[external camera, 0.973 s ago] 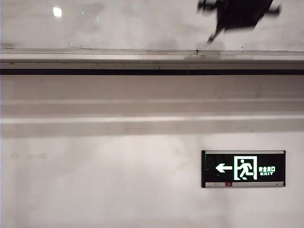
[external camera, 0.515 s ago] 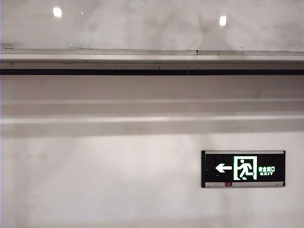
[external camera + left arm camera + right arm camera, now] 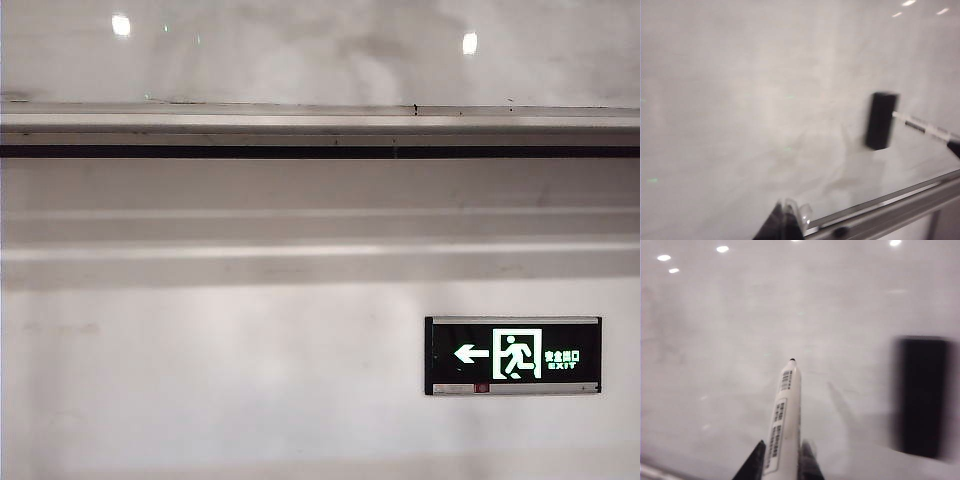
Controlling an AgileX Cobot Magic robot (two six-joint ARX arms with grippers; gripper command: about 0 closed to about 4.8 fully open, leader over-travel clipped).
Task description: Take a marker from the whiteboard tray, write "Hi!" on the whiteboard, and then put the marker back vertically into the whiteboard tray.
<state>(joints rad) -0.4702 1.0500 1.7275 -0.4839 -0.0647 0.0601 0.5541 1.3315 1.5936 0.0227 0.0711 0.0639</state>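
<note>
Marker is pinched in the right gripper, tip forward, close to the whiteboard but contact is unclear. A second ago that arm was at the exterior view's top edge; now it's gone, risen above the whiteboard tray. Writing looks next. Left gripper: fingertips barely visible, closed and empty.

The whiteboard looks glossy and smooth (ceiling lights mirror in it). The tray looks like matt metal. The marker has a smooth white plastic-looking barrel.
</note>
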